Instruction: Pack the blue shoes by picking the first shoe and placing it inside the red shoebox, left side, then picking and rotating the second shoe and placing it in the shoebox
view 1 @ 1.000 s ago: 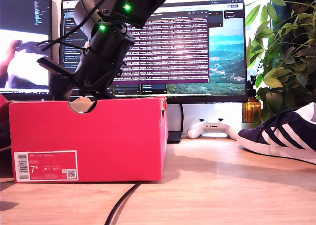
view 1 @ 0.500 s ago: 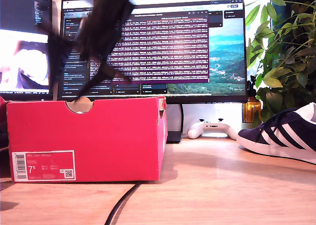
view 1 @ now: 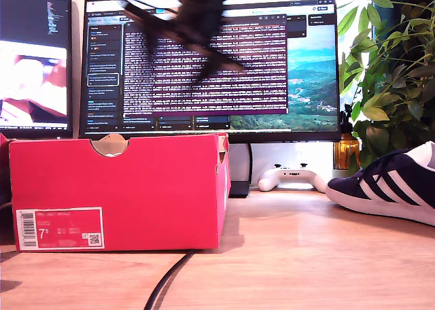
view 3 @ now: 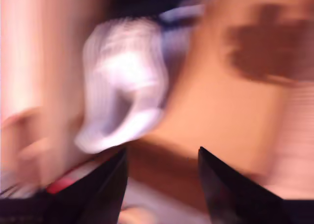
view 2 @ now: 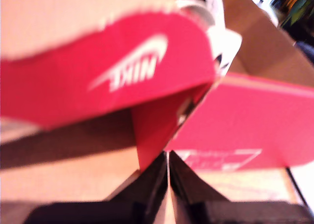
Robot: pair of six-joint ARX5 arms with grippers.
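The second gripper [view 3: 162, 184], jaws apart, blurs above the shoebox [view 1: 119, 191]; the first gripper [view 2: 168, 172], apparently closed, faces it.

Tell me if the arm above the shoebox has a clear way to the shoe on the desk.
Probably yes: the arm hangs high above the red shoebox, and the blue shoe lies uncovered on open desk.

A red shoebox [view 1: 115, 191] with a white 7.5 label is seen at the exterior view's left on a wooden tabletop [view 1: 292, 255]. A navy striped sneaker [view 1: 389, 184] is cut off at the right edge. A blurred arm [view 1: 190, 21] is caught above, before two lit monitors [view 1: 272, 65].
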